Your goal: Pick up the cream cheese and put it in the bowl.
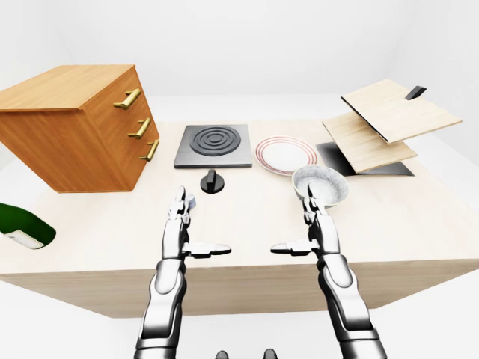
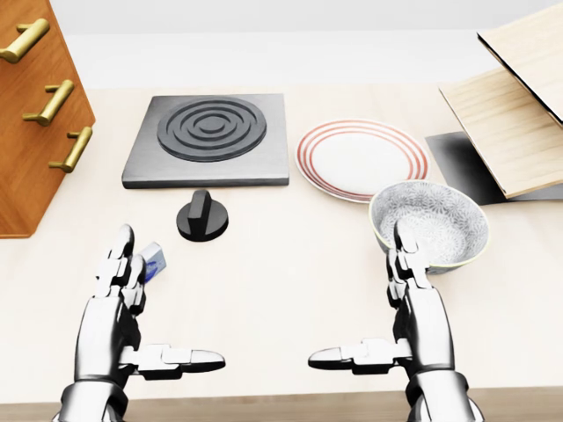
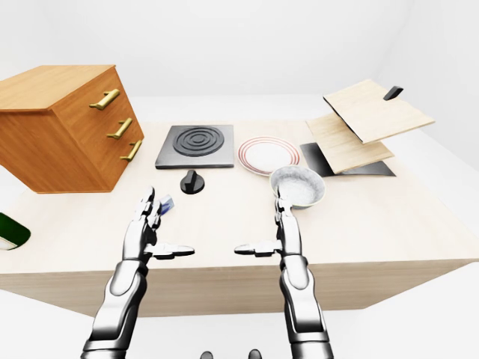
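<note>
The cream cheese (image 2: 154, 261) is a small white and blue pack lying on the table, mostly hidden behind my left hand's fingers; it also shows in the right-eye view (image 3: 165, 203). The grey patterned bowl (image 2: 428, 225) stands at the right, just above my right hand. My left hand (image 2: 149, 308) is open, fingers straight up, thumb pointing right, close beside the pack. My right hand (image 2: 387, 303) is open too, its fingertips (image 2: 404, 236) overlapping the bowl's near rim in the head view. Neither hand holds anything.
A black stove plate (image 2: 211, 139) with a black knob (image 2: 201, 217) below it sits centre. A red-rimmed plate (image 2: 361, 159) lies beside the bowl. A wooden drawer cabinet (image 1: 75, 123) stands left, tilted wooden boards (image 1: 389, 120) right, a green bottle (image 1: 22, 226) at the left edge.
</note>
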